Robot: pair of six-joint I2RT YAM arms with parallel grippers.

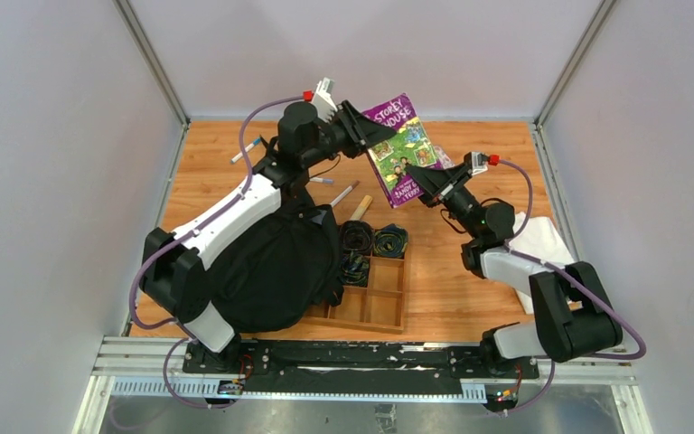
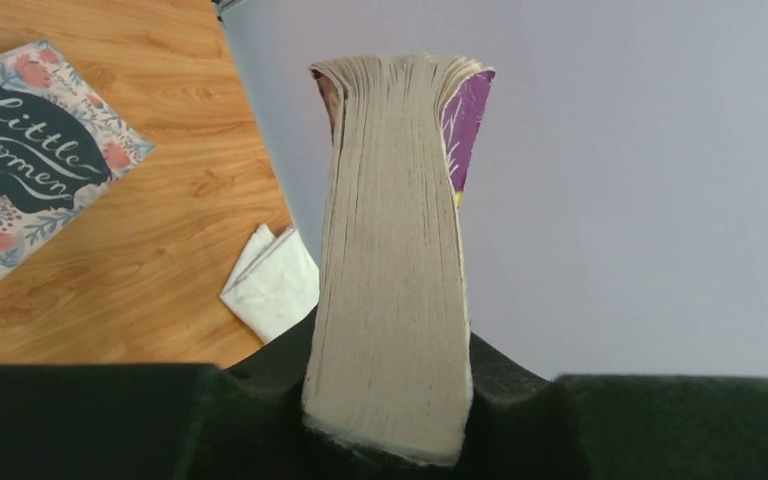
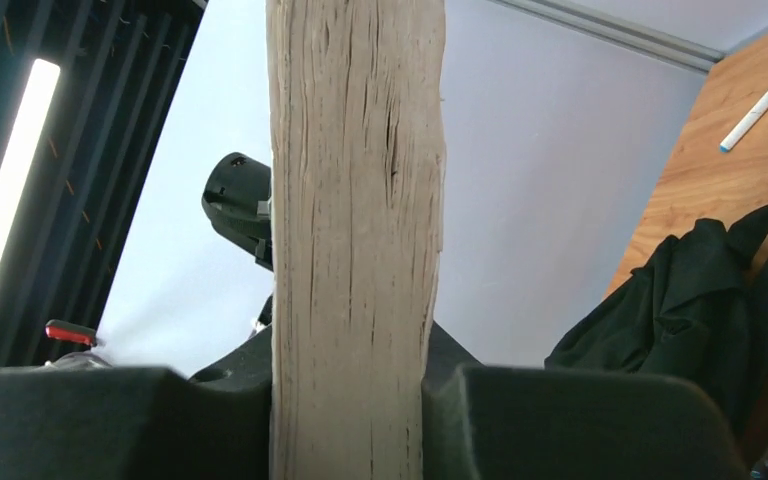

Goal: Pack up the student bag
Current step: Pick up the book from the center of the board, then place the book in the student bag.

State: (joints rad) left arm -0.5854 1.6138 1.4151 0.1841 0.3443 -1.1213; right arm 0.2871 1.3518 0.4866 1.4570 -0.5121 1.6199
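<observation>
Top view: I'm seeing the left end effector [image 1: 375,131] and right end effector [image 1: 418,181] both gripping a purple book [image 1: 404,145] in the air. The bag [image 1: 271,262] is lying on the bench [image 1: 470,271], near left, against the tray [image 1: 385,307]. Left wrist: fingers are clamping the pages. Right wrist: same grip, bag lying at right.

Black left gripper [image 1: 378,132] and right gripper [image 1: 420,181], white-shelled arms [image 1: 235,208], black joints, purple cables [image 1: 246,136], red wrist tabs [image 1: 307,95], black rail [image 1: 352,354] at 6 o'clock
</observation>
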